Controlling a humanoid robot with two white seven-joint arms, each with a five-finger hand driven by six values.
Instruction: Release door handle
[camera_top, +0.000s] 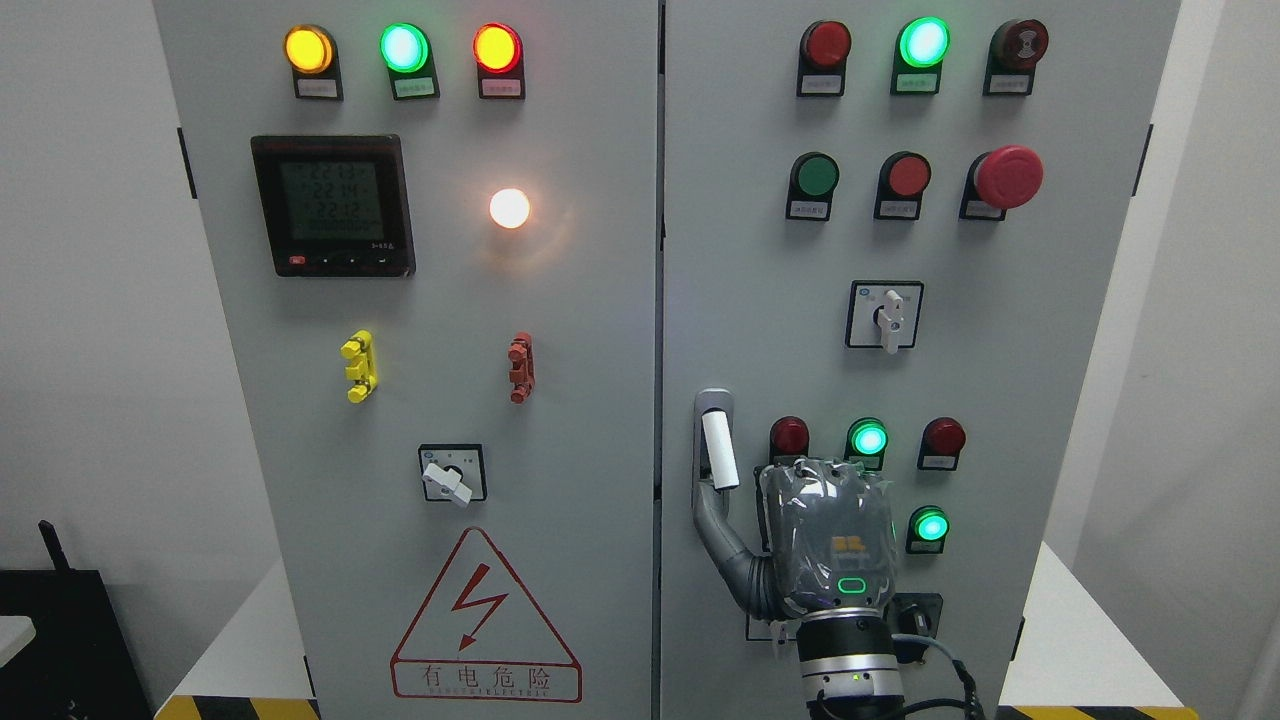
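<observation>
Right hand (828, 540): grey body under a clear, glossy, crinkled plastic cover. The back of the palm carries a small yellow-orange marking and, below it, a rounded slot outlined in green light. One grey finger (722, 530) reaches up to the white door handle. Wrist (848, 668): a black cylinder with a polished silver band and a small green light near its lower edge. A black cable (945, 672) loops beside the wrist.

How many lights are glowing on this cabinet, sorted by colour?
Green lights: 4
Yellow light: 1
Red-orange light: 1
White light: 1
Total: 7
</observation>
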